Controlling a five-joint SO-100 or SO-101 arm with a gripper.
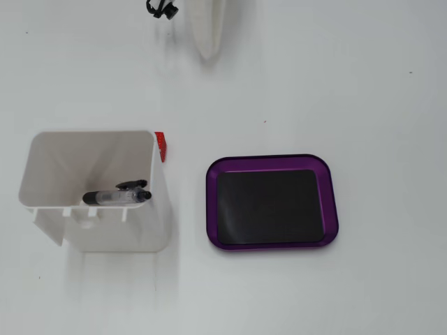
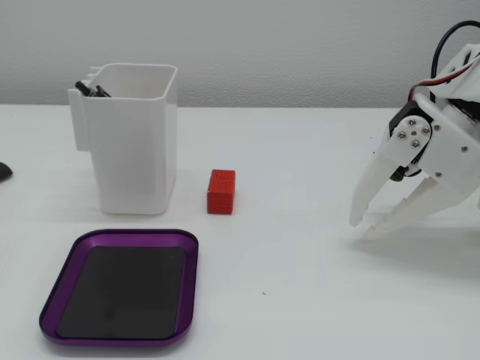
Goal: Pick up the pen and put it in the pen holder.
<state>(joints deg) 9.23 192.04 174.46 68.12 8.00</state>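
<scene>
The pen [image 1: 117,197], clear with black ends, lies inside the white pen holder [image 1: 91,136], across its small front compartments. In the side fixed view its black ends [image 2: 90,90] stick up at the left rim of the holder [image 2: 135,150]. My white gripper [image 2: 365,227] hangs at the far right, well away from the holder, pointing down at the table. Its fingertips come together and hold nothing. In the top fixed view only the tapered gripper tip [image 1: 208,42] shows at the upper edge.
A purple tray [image 1: 272,162] with a black inner mat lies beside the holder, in front of it in the side fixed view [image 2: 120,236]. A small red block [image 2: 221,191] stands next to the holder. A dark object [image 2: 4,171] sits at the left edge.
</scene>
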